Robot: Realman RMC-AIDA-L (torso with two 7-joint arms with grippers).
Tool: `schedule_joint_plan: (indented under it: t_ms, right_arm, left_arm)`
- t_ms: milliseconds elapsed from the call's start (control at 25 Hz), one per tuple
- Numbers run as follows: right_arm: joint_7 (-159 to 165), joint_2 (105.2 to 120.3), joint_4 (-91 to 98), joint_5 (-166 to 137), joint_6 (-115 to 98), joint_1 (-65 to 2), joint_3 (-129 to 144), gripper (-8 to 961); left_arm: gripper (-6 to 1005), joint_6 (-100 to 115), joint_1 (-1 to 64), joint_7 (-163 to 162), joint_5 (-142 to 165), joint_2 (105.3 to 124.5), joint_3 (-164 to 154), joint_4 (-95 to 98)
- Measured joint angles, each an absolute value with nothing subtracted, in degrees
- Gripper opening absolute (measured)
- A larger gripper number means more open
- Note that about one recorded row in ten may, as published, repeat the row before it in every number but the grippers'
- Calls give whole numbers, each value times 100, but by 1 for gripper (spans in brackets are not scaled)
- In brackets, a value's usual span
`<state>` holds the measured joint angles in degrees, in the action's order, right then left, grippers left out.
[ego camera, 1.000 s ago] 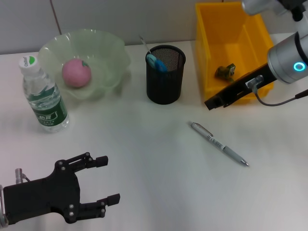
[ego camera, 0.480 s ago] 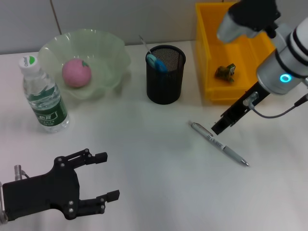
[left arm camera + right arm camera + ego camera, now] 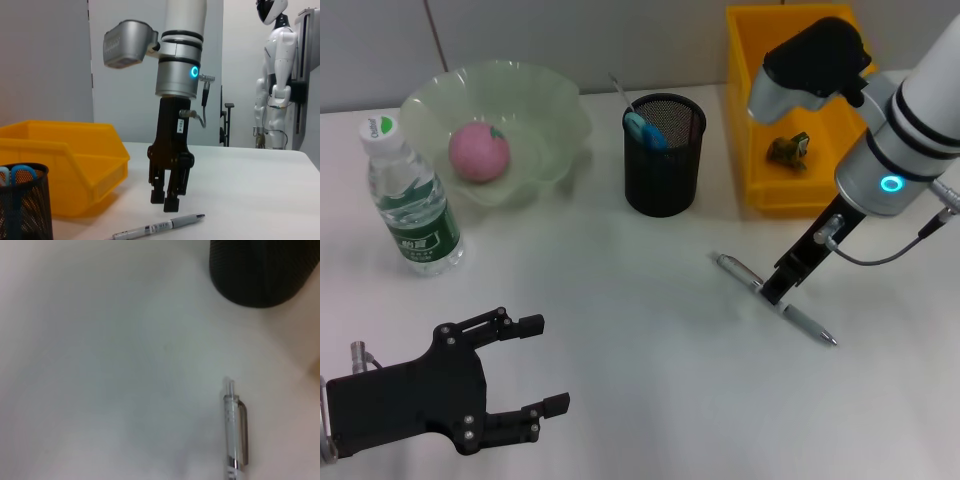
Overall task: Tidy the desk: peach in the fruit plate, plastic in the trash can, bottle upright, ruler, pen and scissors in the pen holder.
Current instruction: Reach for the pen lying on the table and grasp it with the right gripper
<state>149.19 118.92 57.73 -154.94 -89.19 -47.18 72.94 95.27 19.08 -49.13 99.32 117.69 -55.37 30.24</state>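
Note:
A silver pen [image 3: 805,321] lies on the white table right of centre. My right gripper [image 3: 773,292] points straight down over the pen's middle, just above it, open and empty; the left wrist view shows the right gripper [image 3: 166,200] a little above the pen [image 3: 160,227]. The right wrist view shows the pen's clip end [image 3: 234,435]. The black mesh pen holder [image 3: 664,153] holds blue-handled scissors [image 3: 642,128] and a ruler [image 3: 618,88]. The peach [image 3: 478,150] sits in the green fruit plate [image 3: 545,110]. The bottle [image 3: 412,200] stands upright. My left gripper [image 3: 542,366] is open at the front left.
A yellow bin [image 3: 755,120] stands at the back right with a crumpled piece of plastic [image 3: 788,148] inside. The pen holder is close to the pen's left end, as the right wrist view [image 3: 260,270] shows. The bin also shows in the left wrist view [image 3: 65,165].
My right gripper has swung from the yellow bin's front edge down and left to stand over the pen. The left arm has barely moved.

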Motion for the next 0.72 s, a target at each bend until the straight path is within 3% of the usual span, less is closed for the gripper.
schedule_joint_plan:
  t_ms: [720]
  right_arm:
    - [14928, 11900, 5192, -15643, -8637, -4931, 7383, 381]
  left_arm:
    - [827, 9492, 1898, -4906, 9961, 11797, -5537, 3032]
